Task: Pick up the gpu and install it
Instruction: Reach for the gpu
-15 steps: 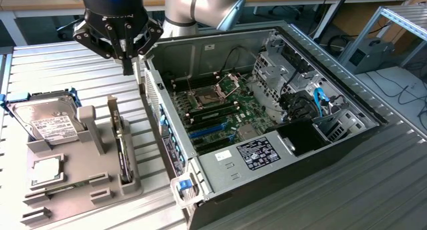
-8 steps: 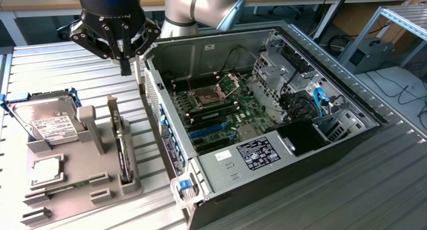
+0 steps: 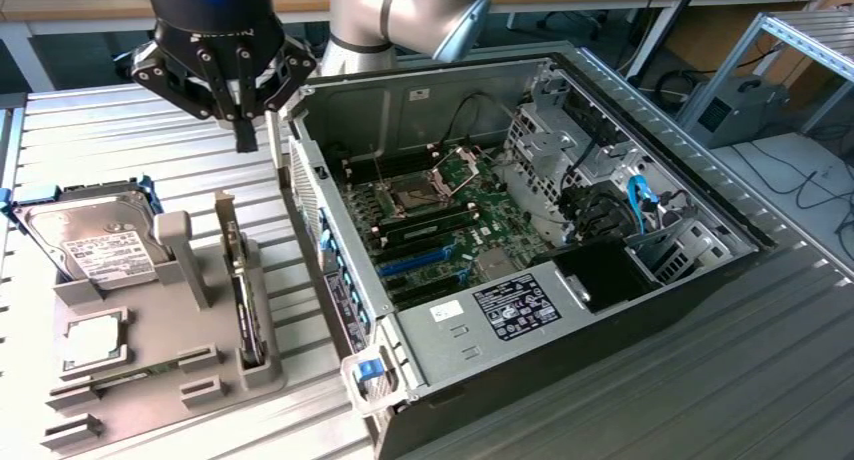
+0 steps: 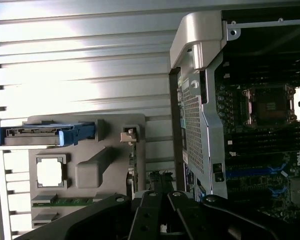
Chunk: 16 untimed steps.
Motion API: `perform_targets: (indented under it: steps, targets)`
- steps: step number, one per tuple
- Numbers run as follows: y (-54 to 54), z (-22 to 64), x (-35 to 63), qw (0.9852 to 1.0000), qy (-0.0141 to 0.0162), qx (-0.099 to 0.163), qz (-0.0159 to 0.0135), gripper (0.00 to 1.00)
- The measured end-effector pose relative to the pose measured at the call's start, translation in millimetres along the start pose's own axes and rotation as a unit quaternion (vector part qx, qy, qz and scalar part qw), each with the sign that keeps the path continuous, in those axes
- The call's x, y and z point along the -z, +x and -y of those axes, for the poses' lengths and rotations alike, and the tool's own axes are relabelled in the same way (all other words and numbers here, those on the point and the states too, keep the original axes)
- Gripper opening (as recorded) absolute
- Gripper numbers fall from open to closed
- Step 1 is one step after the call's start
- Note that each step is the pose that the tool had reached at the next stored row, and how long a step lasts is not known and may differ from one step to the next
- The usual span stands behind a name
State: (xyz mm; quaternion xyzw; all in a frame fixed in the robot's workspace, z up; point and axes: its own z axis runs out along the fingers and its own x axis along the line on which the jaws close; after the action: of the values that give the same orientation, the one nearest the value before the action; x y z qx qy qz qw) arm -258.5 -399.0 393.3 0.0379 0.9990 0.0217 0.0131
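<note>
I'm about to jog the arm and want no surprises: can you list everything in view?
gpu: one, black with a silver bracket, on edge in the holder
hard drive: one, silver, white label, blue rails, at the holder's far end
CPU chip: one, silver, flat in a holder recess
memory stick: one, green, in a holder slot
holder: one, grey, on the table at the exterior view's left
computer case: one, black and grey, open, beside the holder
motherboard: one, green, inside the case
power supply: one, silver, labelled, inside the case
cable: one, blue, inside the case
table: one, ribbed silver
gripper: one, black, shut, empty, above the table near the case corner
</note>
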Motion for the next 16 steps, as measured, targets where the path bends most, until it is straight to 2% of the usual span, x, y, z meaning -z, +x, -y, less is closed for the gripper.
perform_targets:
  steps: [16]
  targets:
    - [20.2, 1.5, 0.5, 1.0, 0.0, 0.0, 0.0, 0.11]
